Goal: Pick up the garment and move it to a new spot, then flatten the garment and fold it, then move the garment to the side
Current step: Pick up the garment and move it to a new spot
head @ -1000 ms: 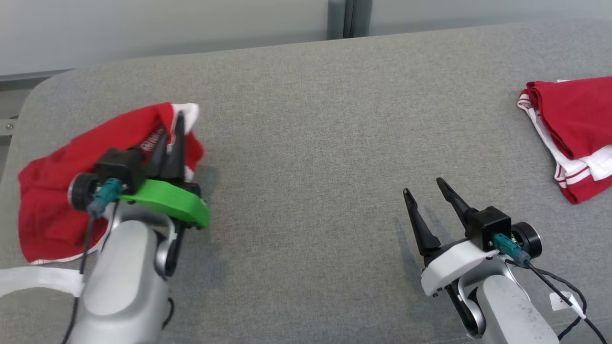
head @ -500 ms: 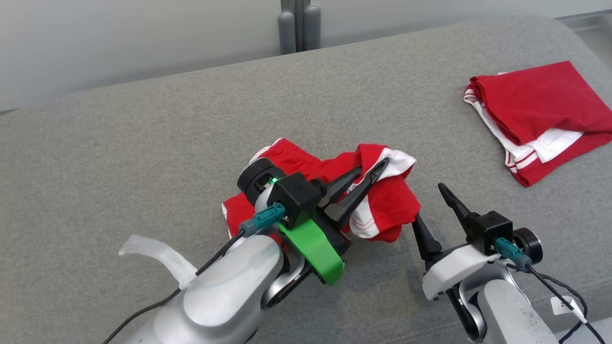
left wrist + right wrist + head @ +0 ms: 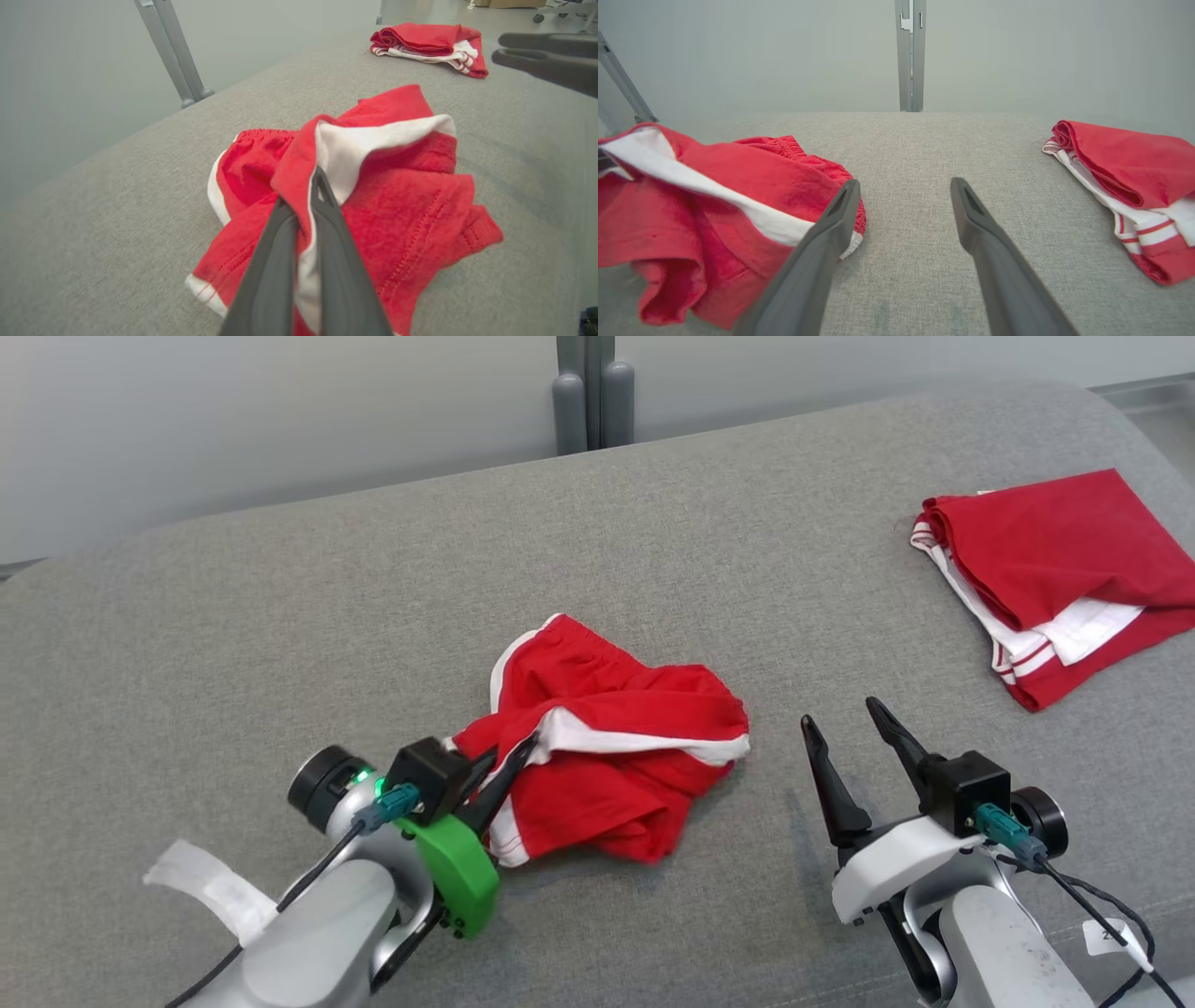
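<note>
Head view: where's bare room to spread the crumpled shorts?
Free: the grey table left of and behind the crumpled shorts, and between them and the folded shorts. Crowded: the near edge by the left pincer and right pincer.

The left tool (image 3: 512, 754) has carried the garment (image 3: 635, 775) rightward and lowered it.

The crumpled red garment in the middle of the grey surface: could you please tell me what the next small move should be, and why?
Probably open the fingers of the left gripper to release the garment. It lies bunched on the grey surface, its edge pinched in that shut gripper, while the right gripper stands open beside it.
</note>
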Tool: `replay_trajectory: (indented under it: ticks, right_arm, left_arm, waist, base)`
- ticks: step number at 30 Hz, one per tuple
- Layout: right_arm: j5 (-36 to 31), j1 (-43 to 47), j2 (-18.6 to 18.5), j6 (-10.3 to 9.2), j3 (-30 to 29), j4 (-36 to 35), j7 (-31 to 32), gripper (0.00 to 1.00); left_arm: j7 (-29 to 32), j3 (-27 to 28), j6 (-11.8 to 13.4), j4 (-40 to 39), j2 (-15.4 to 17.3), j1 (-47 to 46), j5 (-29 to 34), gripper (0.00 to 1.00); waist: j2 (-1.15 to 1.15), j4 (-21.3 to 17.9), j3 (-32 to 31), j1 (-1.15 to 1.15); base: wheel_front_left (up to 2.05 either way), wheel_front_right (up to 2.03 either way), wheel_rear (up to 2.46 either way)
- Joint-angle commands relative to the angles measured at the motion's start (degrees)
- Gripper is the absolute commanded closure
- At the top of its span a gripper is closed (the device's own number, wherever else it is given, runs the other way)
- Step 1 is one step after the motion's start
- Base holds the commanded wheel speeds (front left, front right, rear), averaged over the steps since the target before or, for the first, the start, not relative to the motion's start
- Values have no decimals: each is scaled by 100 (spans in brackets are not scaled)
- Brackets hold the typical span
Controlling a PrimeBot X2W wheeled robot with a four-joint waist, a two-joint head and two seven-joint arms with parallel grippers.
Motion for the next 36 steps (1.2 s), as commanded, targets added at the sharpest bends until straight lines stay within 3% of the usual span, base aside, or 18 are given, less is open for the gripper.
replay_trajectory:
  ticks: [1, 10, 11, 12, 13, 14, 19, 28, 36]
  right_arm:
    - [-18, 64, -5, -9, 0, 13, -13, 0]
    - [17, 145, -20, -9, -3, 50, -13, 0]
    - [21, 156, -19, -9, 12, 58, -13, 0]
    - [28, 171, -19, -9, 24, 68, -13, 0]
    - [35, 191, -17, -9, 41, 79, -13, 0]
    - [40, 207, -15, -9, 58, 87, -13, 0]
    - [83, 230, -10, -9, 117, 109, -13, 0]
    - [147, 274, -7, -9, 199, 140, -13, 0]
    - [240, 464, 34, -9, 173, 143, -13, 0]
  left_arm:
    - [-18, -10, 2, 254, 134, 105, 115, 100]
    - [-18, 387, 278, 954, 439, 342, 302, 100]
    - [-18, 431, 316, 1046, 466, 383, 318, 87]
    - [-18, 485, 348, 1110, 478, 417, 334, 65]
    - [-18, 546, 374, 1133, 469, 432, 346, 27]
    - [-18, 596, 412, 1186, 467, 474, 358, 0]
    - [-18, 1046, 707, 1201, 395, 776, 296, 0]
    - [-17, 2338, 1138, 477, 233, 1736, 359, 0]
    - [-18, 3490, 1281, -529, -86, 2699, 908, 0]
  waist:
    - [0, 100, -95, 0]
    - [0, 276, -310, 0]
    - [0, 285, -340, 0]
    - [0, 291, -377, 0]
    - [0, 290, -420, 0]
    - [0, 285, -458, 0]
    - [0, 233, -611, 0]
    - [0, 191, -866, 0]
    - [0, 397, -998, 0]
  base:
    - [0, 0, 0]
    - [0, 0, 0]
    - [0, 0, 0]
    - [0, 0, 0]
    - [0, 0, 0]
    - [0, 0, 0]
    - [0, 0, 0]
    - [0, 0, 0]
    - [0, 0, 0]
